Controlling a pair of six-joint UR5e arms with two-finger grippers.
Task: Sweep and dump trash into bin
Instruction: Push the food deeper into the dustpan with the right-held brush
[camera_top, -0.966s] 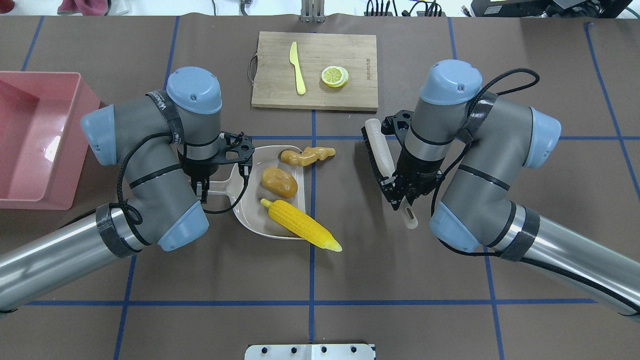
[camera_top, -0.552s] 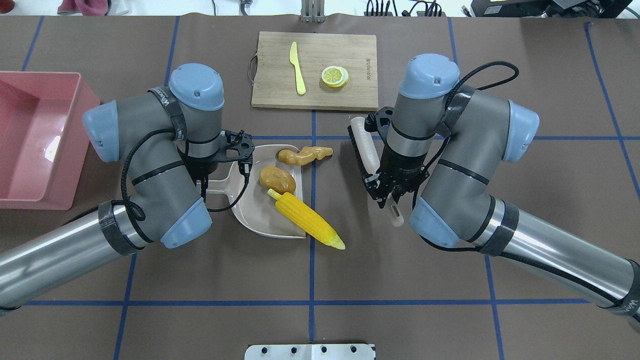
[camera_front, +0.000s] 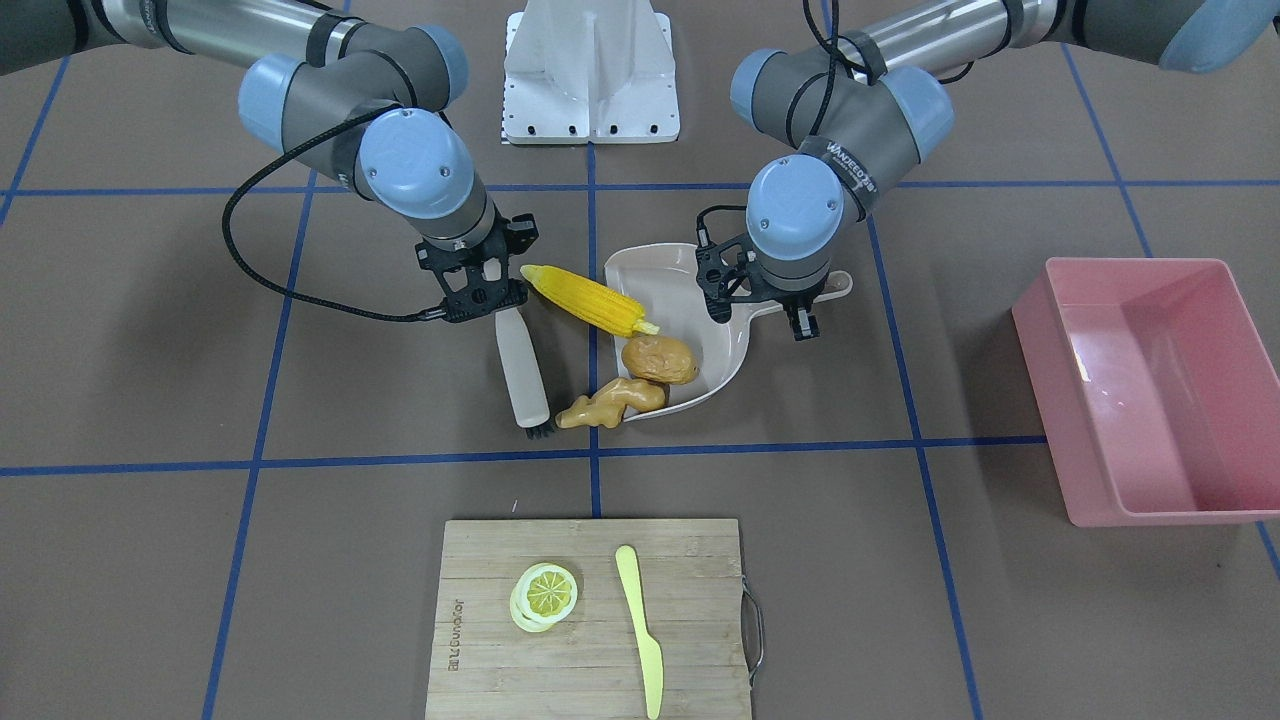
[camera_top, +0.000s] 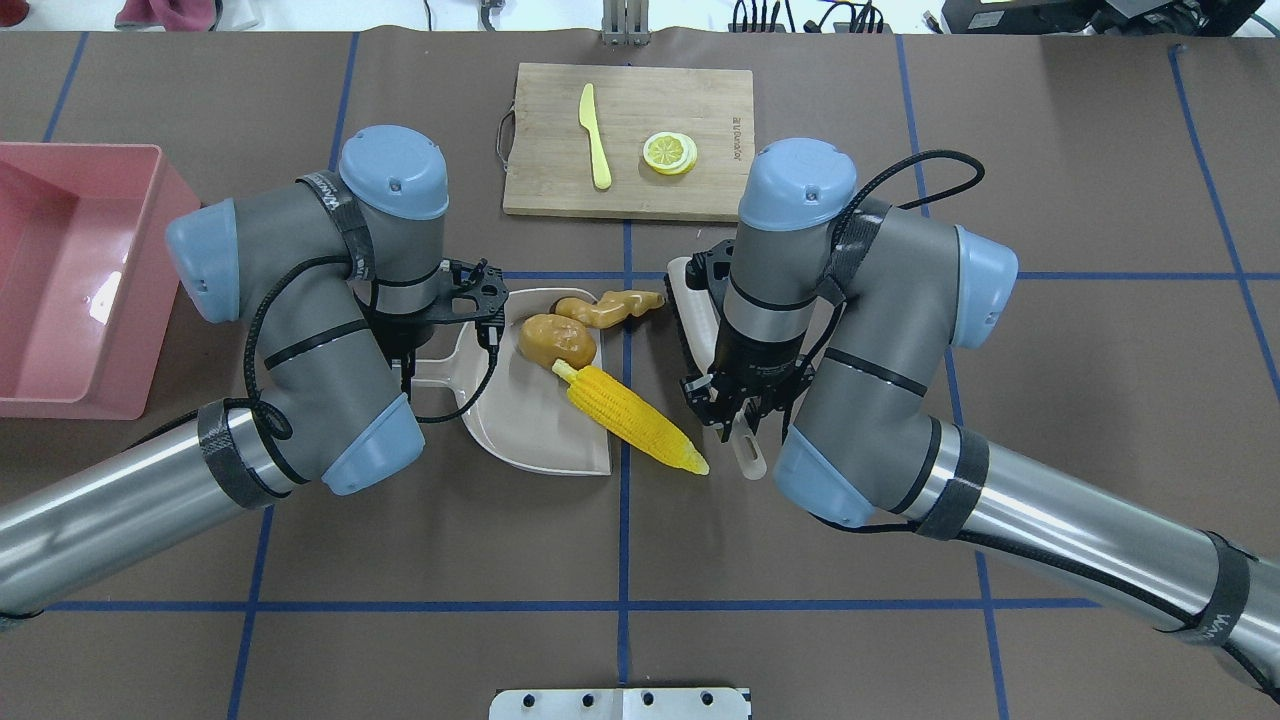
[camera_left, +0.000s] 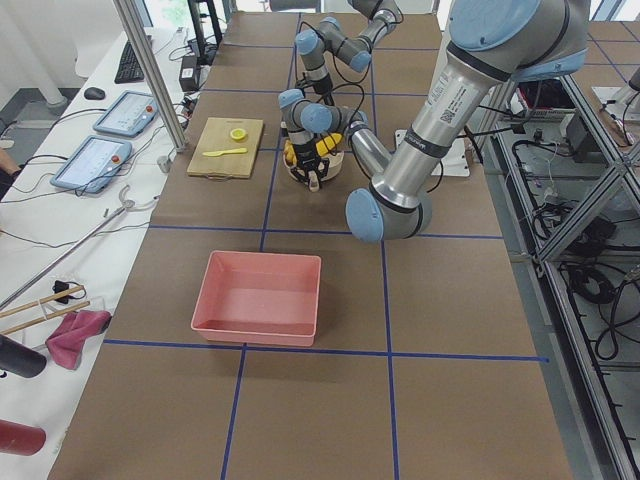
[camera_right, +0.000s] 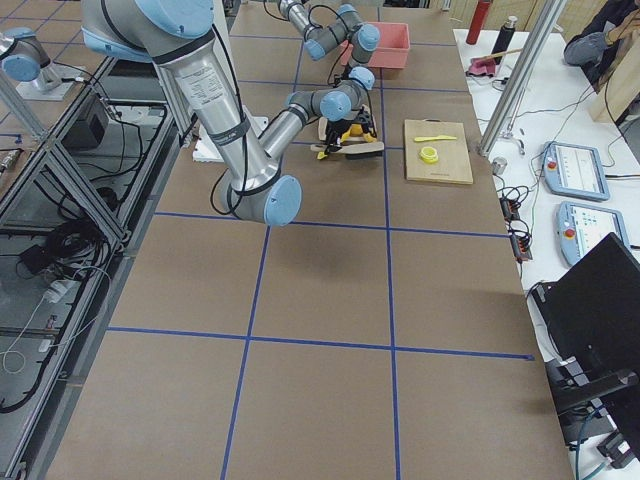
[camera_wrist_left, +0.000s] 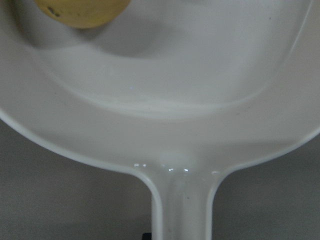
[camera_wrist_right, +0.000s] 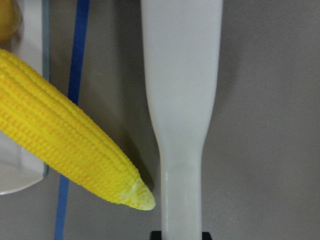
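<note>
The yellow corn cob (camera_top: 635, 418) lies half in the beige dustpan (camera_top: 530, 440), with its tip out on the table beside the brush handle (camera_wrist_right: 182, 100). The brown potato (camera_top: 557, 340) sits inside the pan. The tan ginger root (camera_top: 610, 308) lies across the pan's far mouth corner, partly outside. My left gripper (camera_top: 407, 377) is shut on the dustpan handle. My right gripper (camera_top: 737, 425) is shut on the white brush (camera_top: 695, 310), which lies just right of the trash with its bristles near the ginger. The pink bin (camera_top: 80, 150) stands empty at the far left.
A wooden cutting board (camera_top: 630, 190) with a pale yellow knife (camera_top: 596, 135) and lemon slices (camera_top: 670, 152) lies at the far middle. A white mounting plate (camera_top: 620, 703) sits at the near edge. Blue tape lines cross the brown table.
My right arm has moved left with the brush, close up to the dustpan. The corn has swung and slid, and the potato has shifted toward the ginger. My left arm has hardly moved.
</note>
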